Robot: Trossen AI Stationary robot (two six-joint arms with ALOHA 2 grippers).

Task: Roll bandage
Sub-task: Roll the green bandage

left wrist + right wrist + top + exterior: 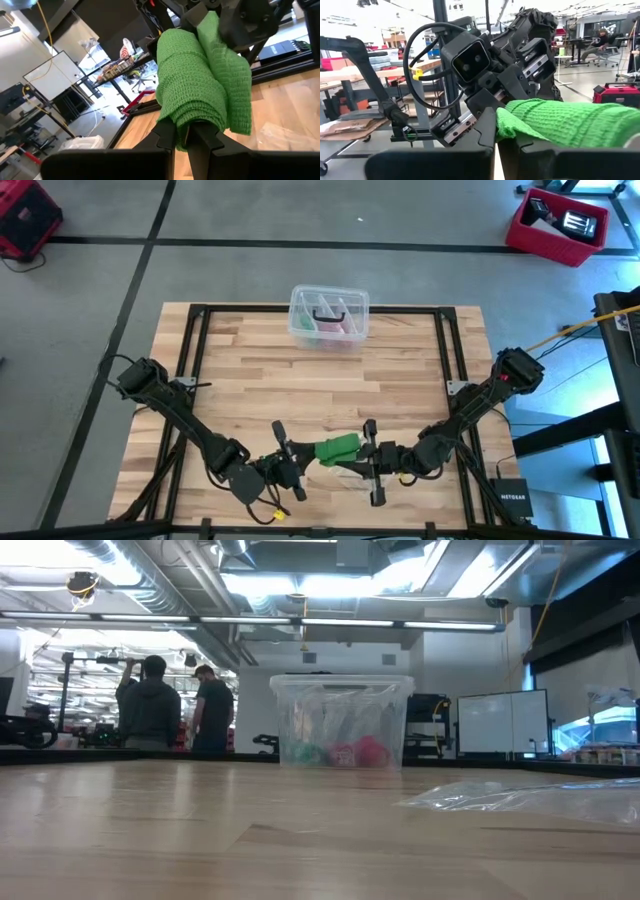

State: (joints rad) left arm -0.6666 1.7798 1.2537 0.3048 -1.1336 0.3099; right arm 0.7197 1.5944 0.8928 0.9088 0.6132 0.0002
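The bandage (338, 448) is a bright green strip, partly wound into a thick roll. It hangs above the table near its near edge, between my two grippers. My left gripper (292, 457) comes at it from the table's left and is shut on it. My right gripper (368, 452) comes from the right and is shut on its other end. In the left wrist view the roll (195, 90) sits around my left fingertips (192, 131). The right wrist view shows the bandage (570, 122) running off from my right gripper (496, 134). Neither gripper shows in the low view. My left gripper has its shut fingers inside the roll's end (186, 131), with several green layers wound around the fingertips. The fingers come level from the table's left, along the roll's axis. The roll is lifted clear of the table. My right gripper pinches the bandage's loose end (509, 126) between its two fingers, coming level from the table's right. The strip runs from the fingers toward the left gripper. It is clear of the table.
A clear plastic box (329, 315) with pink, green and dark items stands at the table's far edge, also in the low view as the box (342, 720). A clear plastic wrapper (345, 476) lies on the wood under the grippers. People stand in the room beyond the table.
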